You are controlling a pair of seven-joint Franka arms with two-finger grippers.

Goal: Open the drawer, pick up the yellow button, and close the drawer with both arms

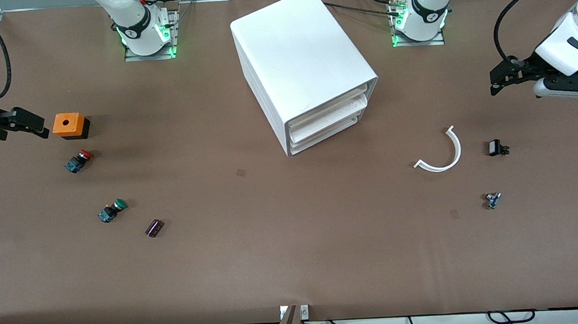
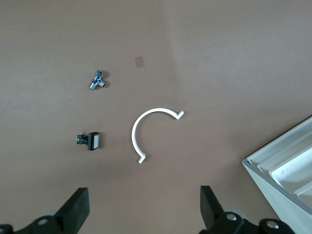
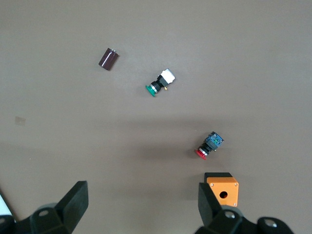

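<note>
Cabinet [image 1: 302, 64] mid-table, top drawer [image 1: 327, 108] pushed in; orange-yellow button not visible. Left gripper [image 2: 141, 214] hangs with jaws apart over the table's left-arm end, near a white arc [image 1: 441, 154]. Right gripper [image 3: 141, 214] waits, jaws apart, beside the orange box [image 1: 69, 125].

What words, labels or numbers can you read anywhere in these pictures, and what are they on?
None can be read.
The cabinet is plain white.
The orange box shows only a hole.
The arm bases carry dark round marks, too small to read.
</note>
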